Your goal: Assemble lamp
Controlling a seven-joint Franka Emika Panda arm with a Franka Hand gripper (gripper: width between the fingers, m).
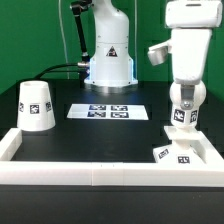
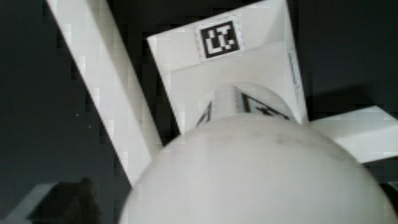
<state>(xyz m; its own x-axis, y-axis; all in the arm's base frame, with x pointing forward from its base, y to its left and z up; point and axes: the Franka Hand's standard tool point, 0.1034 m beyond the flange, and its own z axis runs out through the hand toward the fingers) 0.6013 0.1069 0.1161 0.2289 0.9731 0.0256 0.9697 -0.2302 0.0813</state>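
Bulb [image 2: 249,170] upright, long axis vert; gripper [image 1: 183,122] jaws wide apart around it; shade [image 1: 37,106] upright.

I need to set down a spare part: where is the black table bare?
Bare black table lies between the white tapered plastic shade, the marker board and the front white rail. Crowded: the exterior view's right corner, under the end effector, with the tagged white base.

Shade [image 1: 37,105]: white plastic, matt, smooth, with paper-like black-and-white tag. Bulb [image 2: 258,172]: white plastic, smooth, soft sheen. Base [image 1: 177,153]: white plastic, flat, matt, tagged. Tabletop [image 1: 90,135]: black, matt, even surface. Marker board [image 1: 111,111]: thin, white, matt, with printed black squares. End effector [image 1: 183,118]: glossy white shell.
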